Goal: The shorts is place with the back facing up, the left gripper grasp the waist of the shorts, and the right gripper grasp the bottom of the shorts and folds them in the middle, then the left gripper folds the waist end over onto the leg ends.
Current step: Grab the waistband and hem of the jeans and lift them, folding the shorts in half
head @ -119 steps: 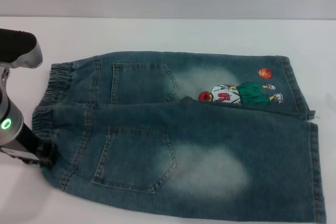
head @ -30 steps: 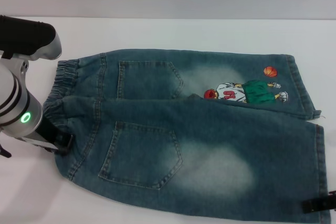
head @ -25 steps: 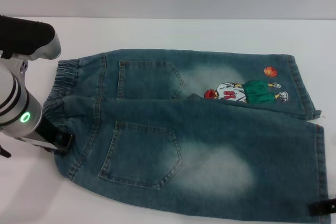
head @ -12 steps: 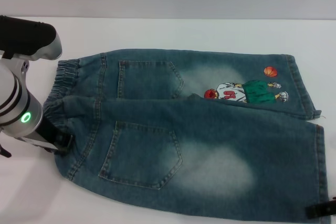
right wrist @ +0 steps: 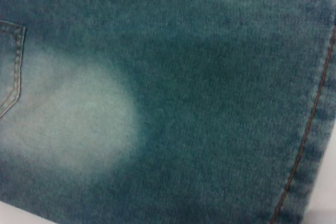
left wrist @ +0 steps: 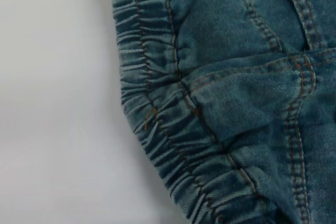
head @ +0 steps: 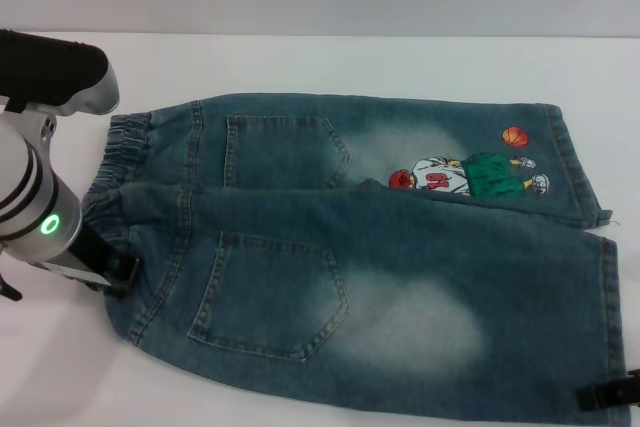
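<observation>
1. The left gripper [head: 112, 269] sits at the near corner of the waist [head: 112, 169]. Its black fingers touch the ruffled band, but whether they are clamped on the cloth I cannot tell.
2. The right gripper [head: 608, 396] shows only as a black tip at the near corner of the bottom of the shorts [head: 610, 327]. How its fingers are set cannot be told either.
3. The shorts [head: 380, 267] lie flat on the white table [head: 300, 62], back up, waist toward the robot's left and leg hems toward its right.
4. The denim is blue with pale faded patches, two back pockets and orange stitching.
5. The far leg carries a small basketball-player print [head: 468, 175].
6. The left wrist view shows the gathered elastic band [left wrist: 157, 124] close up against the table.
</observation>
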Tool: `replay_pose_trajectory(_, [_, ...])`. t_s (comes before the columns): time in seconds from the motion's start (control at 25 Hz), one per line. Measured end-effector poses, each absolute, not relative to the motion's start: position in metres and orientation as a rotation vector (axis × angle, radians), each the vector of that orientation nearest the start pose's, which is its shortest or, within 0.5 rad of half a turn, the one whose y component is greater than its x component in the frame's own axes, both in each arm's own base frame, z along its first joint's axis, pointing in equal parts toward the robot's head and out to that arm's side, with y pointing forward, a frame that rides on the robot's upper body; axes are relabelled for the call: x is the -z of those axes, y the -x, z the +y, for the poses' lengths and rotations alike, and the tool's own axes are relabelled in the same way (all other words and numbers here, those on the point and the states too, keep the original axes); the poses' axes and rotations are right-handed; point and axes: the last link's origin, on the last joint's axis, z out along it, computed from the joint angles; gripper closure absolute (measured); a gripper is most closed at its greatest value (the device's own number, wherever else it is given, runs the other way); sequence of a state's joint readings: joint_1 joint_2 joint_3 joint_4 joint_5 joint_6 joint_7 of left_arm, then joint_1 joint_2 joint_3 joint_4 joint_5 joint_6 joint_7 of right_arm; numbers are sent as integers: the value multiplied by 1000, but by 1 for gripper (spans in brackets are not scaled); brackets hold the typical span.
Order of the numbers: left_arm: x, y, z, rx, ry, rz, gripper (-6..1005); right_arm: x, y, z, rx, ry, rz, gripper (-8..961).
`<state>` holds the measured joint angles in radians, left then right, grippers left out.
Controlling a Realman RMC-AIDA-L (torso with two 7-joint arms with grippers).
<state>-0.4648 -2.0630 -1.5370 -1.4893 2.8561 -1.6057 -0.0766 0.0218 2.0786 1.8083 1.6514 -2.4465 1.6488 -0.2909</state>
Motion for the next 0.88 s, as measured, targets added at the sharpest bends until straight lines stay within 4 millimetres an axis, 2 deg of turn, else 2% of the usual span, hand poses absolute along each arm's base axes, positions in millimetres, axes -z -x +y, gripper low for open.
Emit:
replay_pose_trajectory(0.68, [-2, 217, 323, -633, 2006, -1398, 763, -28, -270, 237, 255, 2220, 1703, 262])
replay_pose_trajectory(0.88, [-2, 217, 323, -633, 2007, -1397, 763, -29, -268, 237, 263, 2253, 1673, 309])
